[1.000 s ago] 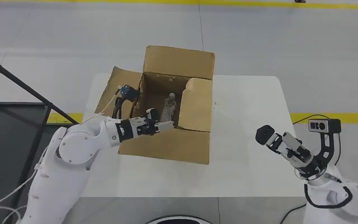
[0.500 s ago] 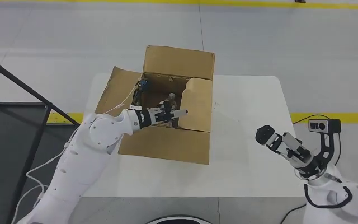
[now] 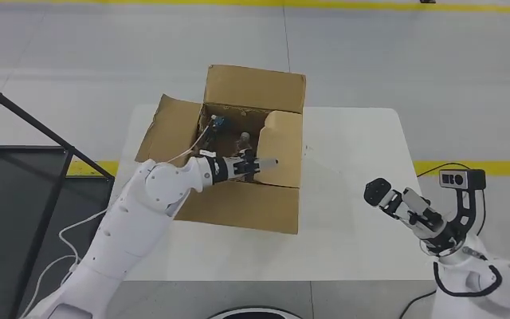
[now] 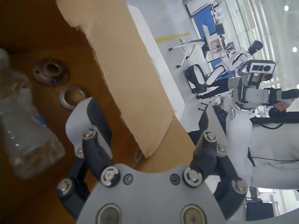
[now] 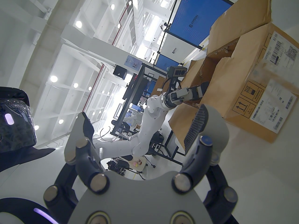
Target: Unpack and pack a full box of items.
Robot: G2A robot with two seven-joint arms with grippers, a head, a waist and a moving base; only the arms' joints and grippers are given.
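Note:
An open cardboard box [image 3: 239,209] stands on the white table [image 3: 351,239]. At its bottom lie a clear plastic bottle [image 4: 21,117], a dark metal flange [image 4: 50,71] and a metal ring [image 4: 71,94]. My left gripper [image 3: 259,163] hangs over the box's opening, open, with the folded-in right flap [image 4: 130,75] between its spread fingers [image 4: 86,117] and nothing gripped. The bottle [image 3: 243,143] shows just behind that gripper from above. My right gripper [image 3: 382,194] is open and empty above the table's right side, well away from the box [image 5: 257,89].
The box's other flaps [image 3: 255,86] stand up or fold outward at the back and left. A black metal frame [image 3: 40,159] stands left of the table. Bare table lies between the box and the right arm.
My left arm has reached farther right over the box, from the left wall to the right inner flap, its gripper staying open. The right arm has kept still.

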